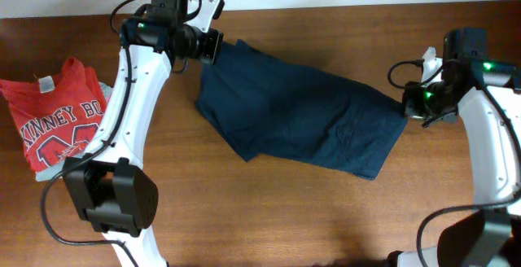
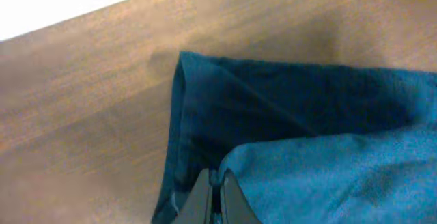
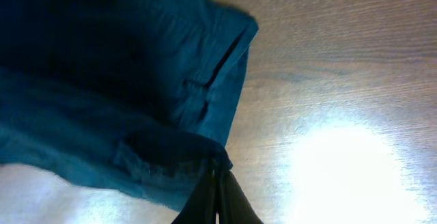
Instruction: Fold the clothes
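Observation:
A dark blue garment [image 1: 301, 112] is stretched over the middle of the wooden table. My left gripper [image 1: 218, 45] is shut on its upper left corner; in the left wrist view the jaws [image 2: 217, 183] pinch the blue cloth [image 2: 307, 135]. My right gripper [image 1: 409, 104] is shut on the garment's right edge; in the right wrist view the closed jaws [image 3: 217, 173] hold a hem corner of the cloth [image 3: 102, 101]. The cloth hangs between the two grippers, its held corners well off the table.
A red T-shirt [image 1: 57, 116] with white lettering lies crumpled at the left edge of the table, beside the left arm. Bare wood [image 1: 309, 218] lies in front of the garment. The table's far edge runs just behind the left gripper.

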Tool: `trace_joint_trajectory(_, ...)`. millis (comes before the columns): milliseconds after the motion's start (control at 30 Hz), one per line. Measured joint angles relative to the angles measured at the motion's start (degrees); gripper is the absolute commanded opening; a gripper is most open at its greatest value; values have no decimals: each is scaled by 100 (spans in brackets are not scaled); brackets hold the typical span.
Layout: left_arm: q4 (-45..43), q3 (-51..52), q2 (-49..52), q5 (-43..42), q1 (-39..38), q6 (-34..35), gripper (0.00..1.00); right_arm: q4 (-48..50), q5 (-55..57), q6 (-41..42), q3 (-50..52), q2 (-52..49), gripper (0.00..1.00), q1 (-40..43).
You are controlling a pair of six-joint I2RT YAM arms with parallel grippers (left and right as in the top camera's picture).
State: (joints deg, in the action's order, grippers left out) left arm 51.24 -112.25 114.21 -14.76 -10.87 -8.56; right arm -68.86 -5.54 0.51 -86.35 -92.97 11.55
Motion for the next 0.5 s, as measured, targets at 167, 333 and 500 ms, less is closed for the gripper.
trace_joint_trajectory(167, -704, 369, 26, 4, -2, 0, 2, 129, 153, 101, 0, -162, 4, -4)
trace_joint_trajectory(333, -1047, 393, 339, 7, -46, 0, 3, 175, 232, 116, 0, -310, 4, -4)
trace_joint_trajectory(500, -1403, 407, 745, 28, -155, 0, 7, 380, 348, 157, 0, -562, 4, -4)
